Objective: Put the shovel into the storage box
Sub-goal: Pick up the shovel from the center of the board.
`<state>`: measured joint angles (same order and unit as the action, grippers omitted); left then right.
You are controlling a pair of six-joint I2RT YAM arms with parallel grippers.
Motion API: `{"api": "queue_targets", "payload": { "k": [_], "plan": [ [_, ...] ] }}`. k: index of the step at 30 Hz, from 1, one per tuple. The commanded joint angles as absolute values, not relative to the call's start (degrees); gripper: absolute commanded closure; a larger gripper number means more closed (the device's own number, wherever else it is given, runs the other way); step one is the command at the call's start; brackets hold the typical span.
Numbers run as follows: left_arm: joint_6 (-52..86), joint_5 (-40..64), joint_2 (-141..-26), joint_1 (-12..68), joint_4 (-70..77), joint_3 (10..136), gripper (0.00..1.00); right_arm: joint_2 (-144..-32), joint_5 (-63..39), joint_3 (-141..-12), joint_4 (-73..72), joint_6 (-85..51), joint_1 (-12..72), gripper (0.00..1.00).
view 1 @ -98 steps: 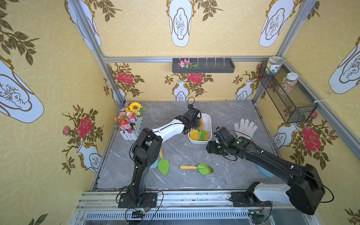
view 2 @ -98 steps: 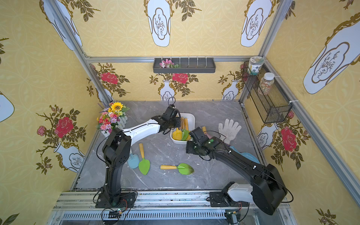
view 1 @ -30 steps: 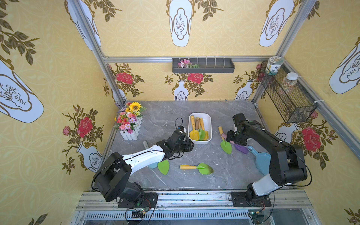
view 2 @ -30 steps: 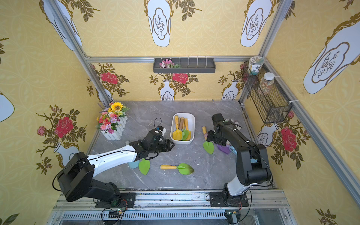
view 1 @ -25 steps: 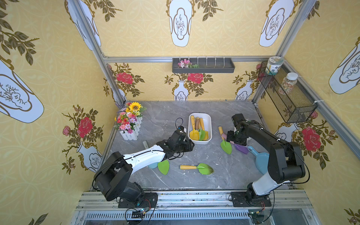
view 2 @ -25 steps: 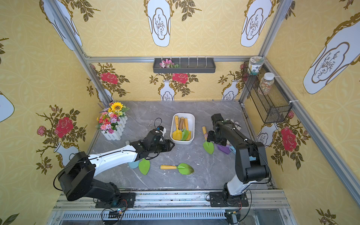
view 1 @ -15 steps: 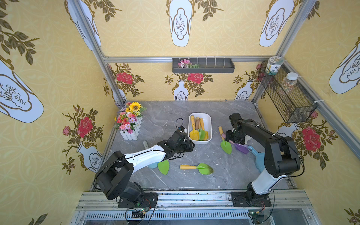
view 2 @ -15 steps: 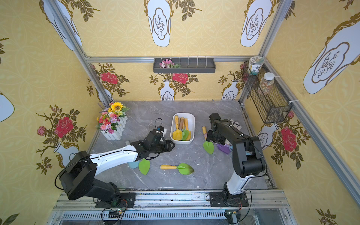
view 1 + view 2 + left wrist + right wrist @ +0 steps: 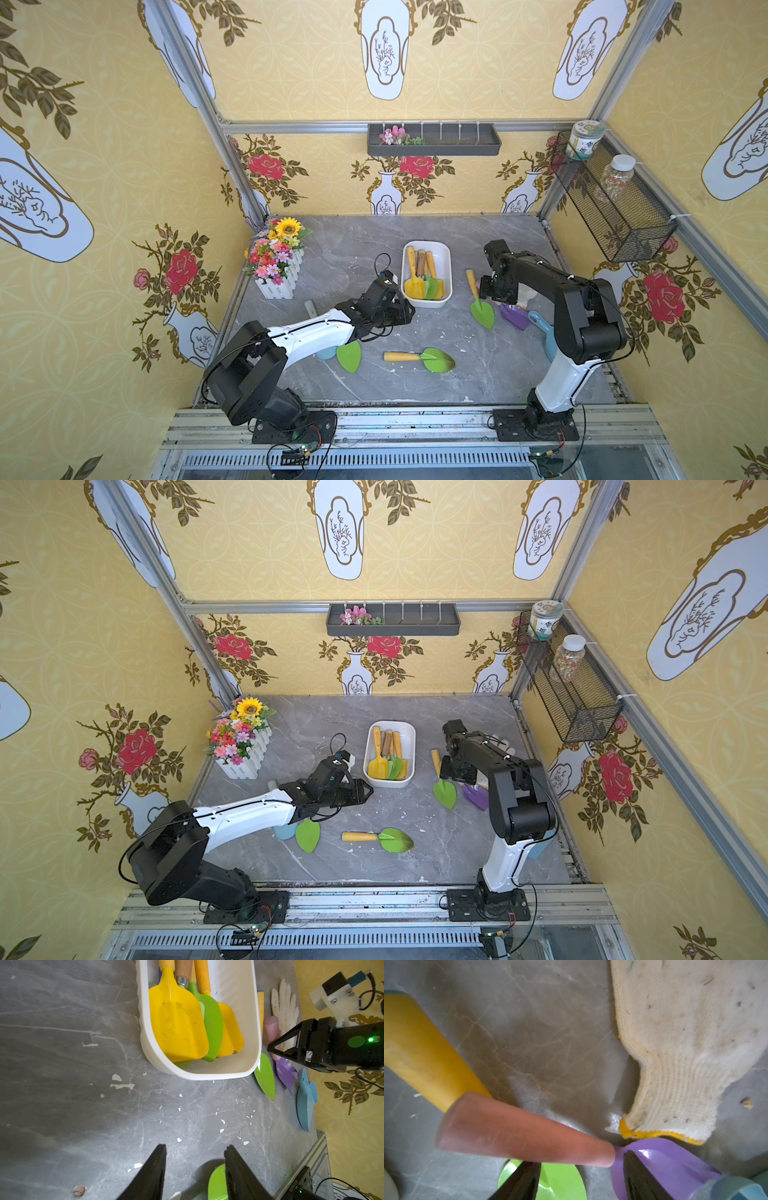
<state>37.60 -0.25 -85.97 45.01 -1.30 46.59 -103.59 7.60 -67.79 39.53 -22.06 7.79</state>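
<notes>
Beside storage box (image 9: 448,266), right gripper (image 9: 579,1159) straddles purple shovel (image 9: 660,1159)

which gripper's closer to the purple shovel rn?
Right. The right gripper is over the purple shovel, jaws either side of its pink handle. The left gripper is on the other side of the storage box.

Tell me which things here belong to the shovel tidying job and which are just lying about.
Job: storage box, purple shovel, blue shovel, three green shovels.
Lying about: glove, flower box, wire basket, jars, wall tray.
</notes>
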Motion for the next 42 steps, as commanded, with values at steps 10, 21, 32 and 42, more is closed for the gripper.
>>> {"api": "queue_targets", "payload": {
  "k": [10, 21, 32, 42],
  "plan": [
    [37.9, 0.5, -86.6, 45.0, -0.4, 46.6, 0.5, -108.1, 6.1, -70.0, 37.2, -21.5, 7.0, 0.43],
    [37.9, 0.8, -86.9, 45.0, -0.4, 47.3, 0.5, -110.2, 6.8, -71.8, 37.4, -21.2, 6.8, 0.45],
    [37.6, 1.0, -87.3, 45.0, -0.8, 48.2, 0.5, -110.2, 5.7, -71.4, 36.9, -21.6, 6.4, 0.58],
    [37.9, 1.1, -87.1, 45.0, -0.8, 47.8, 0.5, -110.0, 5.6, -69.5, 35.8, -21.9, 6.4, 0.65]
  ]
}}
